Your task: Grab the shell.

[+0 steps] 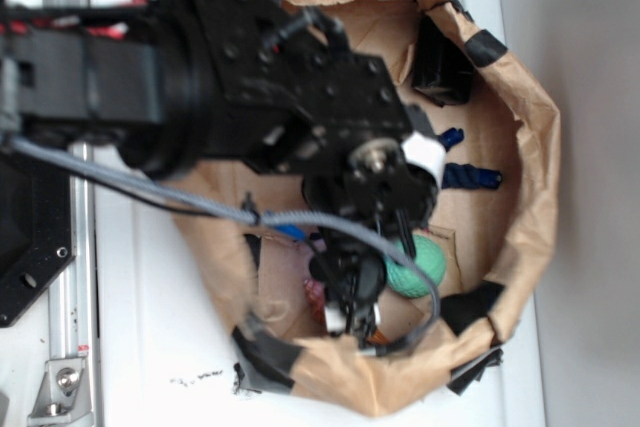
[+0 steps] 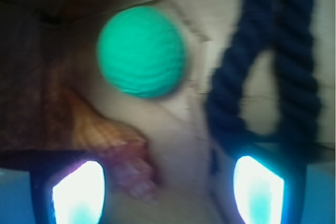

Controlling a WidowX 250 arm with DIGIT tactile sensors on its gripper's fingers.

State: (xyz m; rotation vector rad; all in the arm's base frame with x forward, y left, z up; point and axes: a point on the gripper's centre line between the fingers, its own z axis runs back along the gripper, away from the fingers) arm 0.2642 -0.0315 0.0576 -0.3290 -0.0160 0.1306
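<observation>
The shell is orange-brown with fine ridges and lies at the left of the wrist view, its pinkish end reaching in beside the left finger. My gripper is open, with bare cardboard floor in most of the gap between its fingers. In the exterior view the gripper hangs low inside the paper bag, by the near wall. The arm hides most of the shell there. A round green ball lies just beyond the shell, also seen as the ball right of the gripper.
A crumpled brown paper bag with black tape on its rim walls in the work area. A dark blue rope lies to the right, the same rope showing in the exterior view. A black object sits at the bag's far side.
</observation>
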